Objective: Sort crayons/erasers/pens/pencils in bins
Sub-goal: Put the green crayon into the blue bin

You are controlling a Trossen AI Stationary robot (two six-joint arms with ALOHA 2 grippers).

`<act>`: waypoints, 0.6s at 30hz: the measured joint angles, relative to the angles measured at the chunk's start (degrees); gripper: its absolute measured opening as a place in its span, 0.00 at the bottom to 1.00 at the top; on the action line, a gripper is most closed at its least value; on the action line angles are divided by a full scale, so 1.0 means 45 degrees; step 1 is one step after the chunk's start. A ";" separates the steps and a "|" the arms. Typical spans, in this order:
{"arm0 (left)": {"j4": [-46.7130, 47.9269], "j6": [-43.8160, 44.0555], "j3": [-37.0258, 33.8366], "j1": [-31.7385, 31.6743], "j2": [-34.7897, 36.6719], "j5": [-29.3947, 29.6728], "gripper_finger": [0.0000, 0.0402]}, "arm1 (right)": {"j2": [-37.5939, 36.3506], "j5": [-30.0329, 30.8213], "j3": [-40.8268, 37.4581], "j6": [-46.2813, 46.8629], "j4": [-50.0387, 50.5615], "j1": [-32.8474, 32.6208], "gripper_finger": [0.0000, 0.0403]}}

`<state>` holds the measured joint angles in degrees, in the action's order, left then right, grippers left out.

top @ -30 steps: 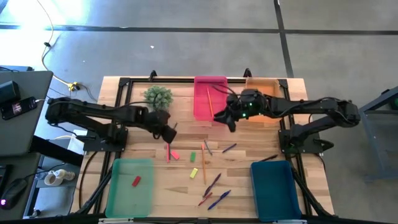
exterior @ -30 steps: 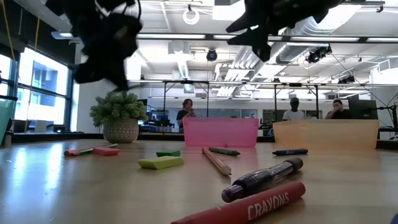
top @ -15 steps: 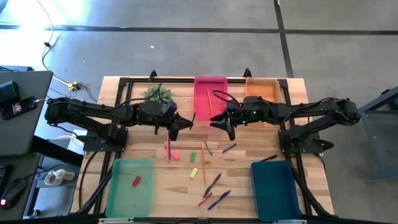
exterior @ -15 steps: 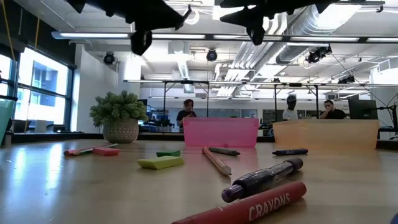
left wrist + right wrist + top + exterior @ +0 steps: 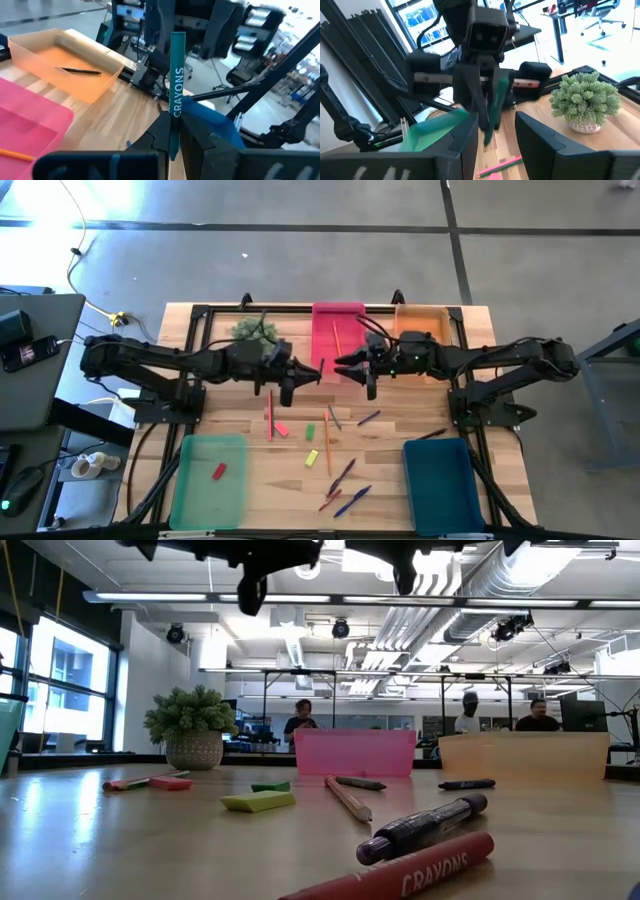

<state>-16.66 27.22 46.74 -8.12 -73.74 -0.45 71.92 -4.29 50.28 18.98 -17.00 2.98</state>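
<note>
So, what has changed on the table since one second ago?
The left pincer, shut on a teal crayon, swung from near the plant toward the table's middle. The right pincer moved slightly to face it, empty. The bins and the loose items on the table stayed where they were.
</note>
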 joint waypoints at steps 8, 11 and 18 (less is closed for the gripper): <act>0.0044 -0.0877 0.1636 0.0000 -0.1593 -0.0190 0.03 | 0.0000 0.0005 0.0000 0.0091 -0.0052 0.0005 0.30; 0.0024 -0.1001 0.1976 0.0000 -0.1970 -0.0330 0.03 | 0.0000 0.0008 0.0000 0.0095 -0.0069 0.0005 0.30; 0.0213 -0.0991 0.2034 0.0005 -0.2264 -0.0260 0.03 | 0.0005 -0.0014 0.0000 0.0373 0.0114 0.0005 0.18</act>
<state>-15.70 22.76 55.90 -8.10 -83.93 -1.62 71.94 -4.36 50.28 20.66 -16.49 3.01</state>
